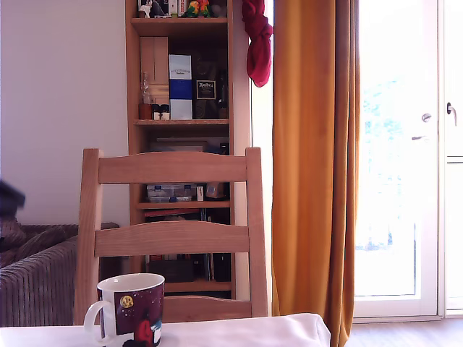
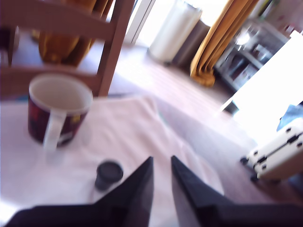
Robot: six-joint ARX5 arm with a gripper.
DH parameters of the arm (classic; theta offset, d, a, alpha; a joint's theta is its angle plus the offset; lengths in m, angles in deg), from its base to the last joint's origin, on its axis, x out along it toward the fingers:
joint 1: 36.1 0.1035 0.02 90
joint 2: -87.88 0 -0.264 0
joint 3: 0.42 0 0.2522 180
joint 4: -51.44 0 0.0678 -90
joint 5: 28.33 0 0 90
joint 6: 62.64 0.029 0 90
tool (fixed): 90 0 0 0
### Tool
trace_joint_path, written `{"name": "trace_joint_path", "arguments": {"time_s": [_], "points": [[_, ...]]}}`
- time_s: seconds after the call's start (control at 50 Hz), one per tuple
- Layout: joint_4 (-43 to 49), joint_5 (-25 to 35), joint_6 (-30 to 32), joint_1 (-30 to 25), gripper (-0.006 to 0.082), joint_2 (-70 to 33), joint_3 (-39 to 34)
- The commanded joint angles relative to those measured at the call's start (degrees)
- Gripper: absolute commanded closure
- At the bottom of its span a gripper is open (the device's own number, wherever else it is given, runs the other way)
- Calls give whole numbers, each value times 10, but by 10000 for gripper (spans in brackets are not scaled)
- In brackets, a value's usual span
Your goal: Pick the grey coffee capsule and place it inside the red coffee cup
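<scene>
Hand [image 2: 162,163] hangs empty, jaws slightly parted, grey capsule [image 2: 108,174] just beside it on the counter [image 2: 128,127], red cup [image 2: 59,109] farther off.

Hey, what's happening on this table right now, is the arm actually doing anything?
Nothing is held. The pincer hangs above the white tablecloth with a narrow gap between its fingers and nothing in it. The grey capsule stands on the cloth beside it, untouched. The red cup stands upright farther off, in front of the wooden chair, and appears empty.

bare cloth between capsule [image 2: 109,173] and cup [image 2: 59,112], chair [image 1: 172,238] behind
</scene>
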Motion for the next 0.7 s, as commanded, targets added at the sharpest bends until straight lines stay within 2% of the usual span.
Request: {"name": "trace_joint_path", "arguments": {"time_s": [0.0, 0.16, 0.38, 0.5, 0.68], "points": [[-6, -9, 3, -12, 283, -28, -1], [-8, -15, 25, -41, 223, -124, 33], [0, -35, 60, -76, 184, -284, 124], [30, -47, 76, -85, 117, -378, 186], [84, -66, 94, -90, 117, -503, 273]]}}
